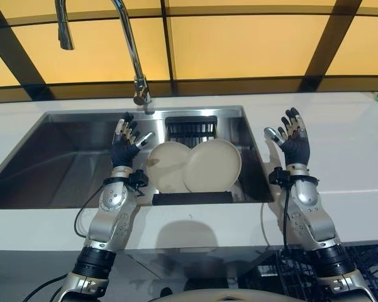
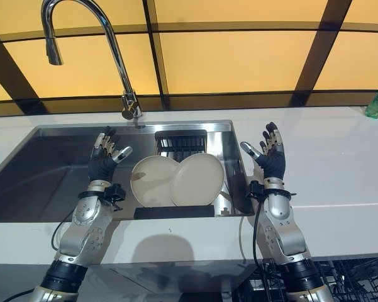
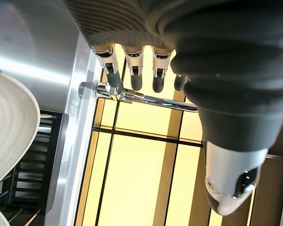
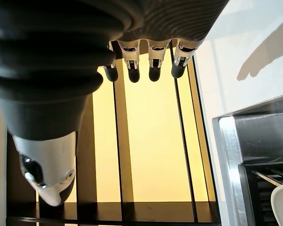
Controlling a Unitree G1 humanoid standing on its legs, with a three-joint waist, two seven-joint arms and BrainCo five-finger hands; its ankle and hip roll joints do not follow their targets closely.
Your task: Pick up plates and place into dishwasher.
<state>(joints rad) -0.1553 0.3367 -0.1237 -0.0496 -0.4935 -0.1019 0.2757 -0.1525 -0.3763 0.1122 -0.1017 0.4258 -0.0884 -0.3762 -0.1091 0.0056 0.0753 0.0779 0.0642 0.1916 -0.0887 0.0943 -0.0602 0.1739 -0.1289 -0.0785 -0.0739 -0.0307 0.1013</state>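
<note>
Two plates (image 1: 195, 165) leaned upright in the sink rack (image 1: 190, 131), faces toward the robot. The left hand (image 1: 124, 143), fingers spread and empty, hung at their nine o'clock, nearer; the right hand (image 1: 292, 139), likewise open, at three.

Sink (image 1: 63, 170) left of plates (image 1: 195, 165) lies open.

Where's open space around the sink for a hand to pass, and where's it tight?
Free: the sink basin left of the left hand, and the bare counter right of the right hand. Crowded: the sink's right end, where two plates lean in the black rack.
</note>
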